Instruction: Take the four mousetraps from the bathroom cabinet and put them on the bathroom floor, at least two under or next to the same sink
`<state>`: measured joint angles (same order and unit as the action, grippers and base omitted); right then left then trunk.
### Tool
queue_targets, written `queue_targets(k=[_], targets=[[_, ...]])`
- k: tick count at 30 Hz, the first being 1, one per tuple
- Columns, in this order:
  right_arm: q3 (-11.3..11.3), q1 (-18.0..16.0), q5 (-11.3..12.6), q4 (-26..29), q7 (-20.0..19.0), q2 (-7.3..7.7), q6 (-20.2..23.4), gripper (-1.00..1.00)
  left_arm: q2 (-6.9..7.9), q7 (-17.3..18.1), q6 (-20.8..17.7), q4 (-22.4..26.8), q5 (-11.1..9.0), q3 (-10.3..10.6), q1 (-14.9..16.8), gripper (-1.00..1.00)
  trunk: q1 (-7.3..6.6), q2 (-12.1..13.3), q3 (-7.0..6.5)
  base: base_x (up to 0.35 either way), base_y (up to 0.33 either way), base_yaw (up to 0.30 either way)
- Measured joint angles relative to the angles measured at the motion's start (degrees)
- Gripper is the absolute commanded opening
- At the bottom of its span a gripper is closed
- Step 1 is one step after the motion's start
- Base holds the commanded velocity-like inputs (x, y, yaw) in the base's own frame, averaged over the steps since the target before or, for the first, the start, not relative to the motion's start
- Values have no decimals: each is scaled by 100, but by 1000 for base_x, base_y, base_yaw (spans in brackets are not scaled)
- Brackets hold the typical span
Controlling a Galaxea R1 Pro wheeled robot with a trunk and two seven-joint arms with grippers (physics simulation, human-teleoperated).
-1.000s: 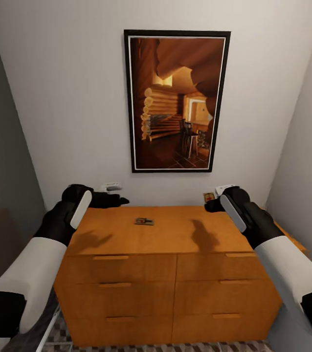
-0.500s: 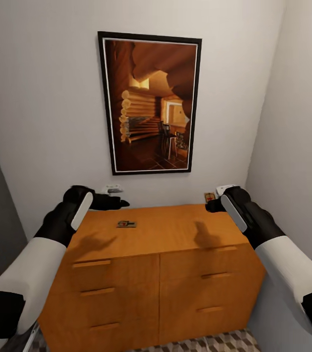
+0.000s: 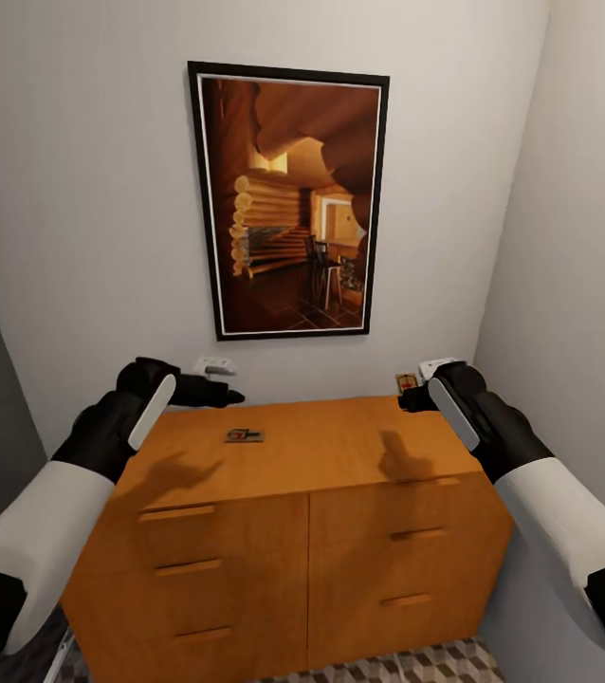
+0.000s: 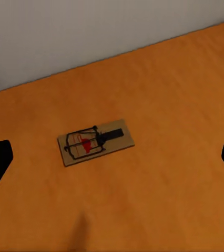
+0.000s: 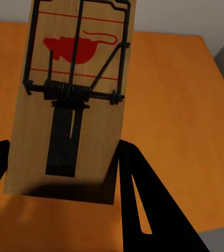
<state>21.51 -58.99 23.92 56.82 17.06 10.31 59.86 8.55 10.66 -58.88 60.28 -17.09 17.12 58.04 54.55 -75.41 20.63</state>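
White forearm shells, black wrists, black end effectors, pale wrist strips

Open cabinet [image 3: 340, 455] top beneath both tools, one mousetrap [image 3: 244, 435] lying under the left tool [image 3: 231, 395], another at the right tool; wall [image 3: 84, 237] close ahead, side wall [image 3: 587, 285] hemming the right tool [image 3: 405, 402].

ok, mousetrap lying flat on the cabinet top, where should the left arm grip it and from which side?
Come straight down from above and close across the two long edges of the mousetrap. It lies flat on the cabinet, so only its thin wooden sides offer purchase. Grip at the bare wooden end, probably safer than the wire spring. The left gripper looks open.
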Motion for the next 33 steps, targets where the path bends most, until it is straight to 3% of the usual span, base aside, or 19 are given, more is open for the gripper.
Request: queue_targets(k=[6,27,33], targets=[[0,1,1,0,-1,1,-2,-100,59,2,-5,129,-24,123,1,100,-1,0,0,110,248,-1],[-1,1,-15,-144,14,1,-2,-100,62,10,-7,-19,-38,179,1,100,-2,0,0,187,318,-1],[-1,2,-13,-153,6,-2,0,-100,54,152,-2,-29,-39,190,1,100,-2,-1,-9,202,316,-148]])
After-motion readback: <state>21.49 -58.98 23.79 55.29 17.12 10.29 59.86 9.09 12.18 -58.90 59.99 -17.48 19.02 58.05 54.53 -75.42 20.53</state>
